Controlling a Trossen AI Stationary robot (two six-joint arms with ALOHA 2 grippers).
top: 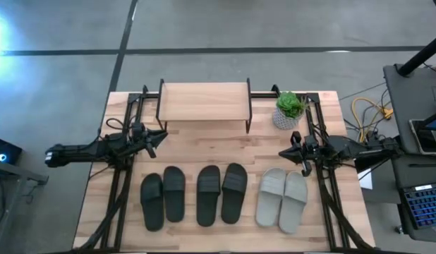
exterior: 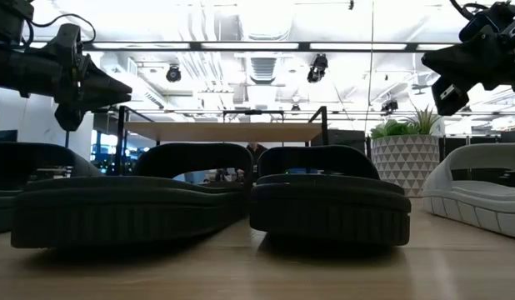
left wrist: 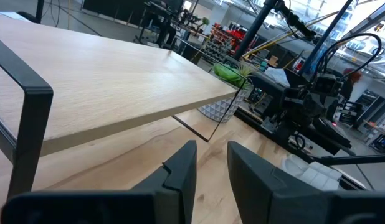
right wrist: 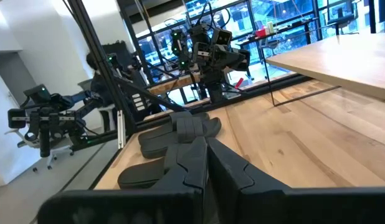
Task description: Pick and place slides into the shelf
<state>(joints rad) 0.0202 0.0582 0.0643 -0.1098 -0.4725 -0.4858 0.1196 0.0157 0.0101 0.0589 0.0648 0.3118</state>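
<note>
Two black pairs of slides and one pale grey-green pair lie sole-down in a row near the table's front edge. The shelf, a light wooden board on a thin black frame, stands at the far middle of the table. My left gripper hovers at the left, level, between the shelf and the row; its fingers stand slightly apart with nothing between them. My right gripper hovers at the right above the grey-green pair's far end, shut and holding nothing.
A potted green plant in a white faceted pot stands right of the shelf. Black frame rails run along both table sides. A stand with a laptop and cables is off the table's right edge. Bare wood lies between shelf and slides.
</note>
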